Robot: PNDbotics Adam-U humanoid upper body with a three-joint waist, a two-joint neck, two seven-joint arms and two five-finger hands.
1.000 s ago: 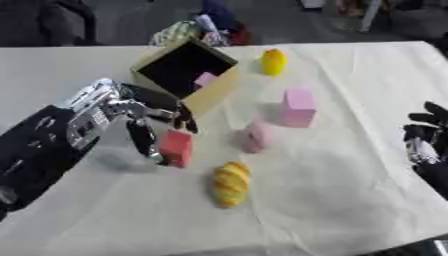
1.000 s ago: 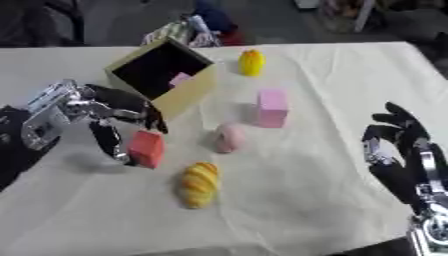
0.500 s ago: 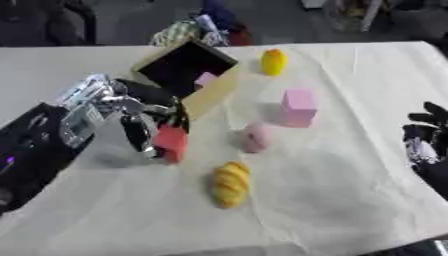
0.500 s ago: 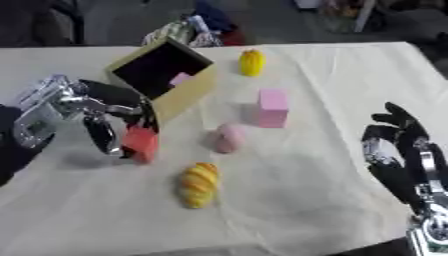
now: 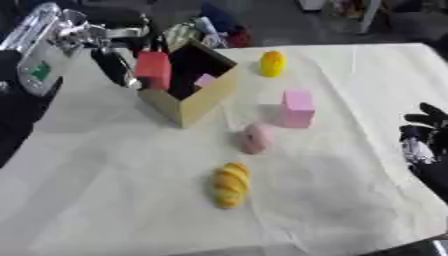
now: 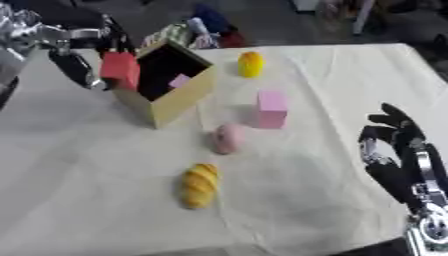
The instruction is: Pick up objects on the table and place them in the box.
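My left hand is raised at the upper left, its fingers and thumb shut on a red block. The block hangs over the left rim of the open tan box. A small pink piece lies inside the box. On the cloth lie a yellow rounded object, a pink block, a pink rounded object and a yellow croissant-like item. My right hand rests open at the right edge, fingers up, away from all of them.
A cream cloth covers the table. Colourful clutter sits behind the box past the far edge. The table's right edge runs beside my right hand.
My left hand has lifted the red block off the cloth and carried it up to the box's left rim. The camera view has not shifted. The right hand stays put.
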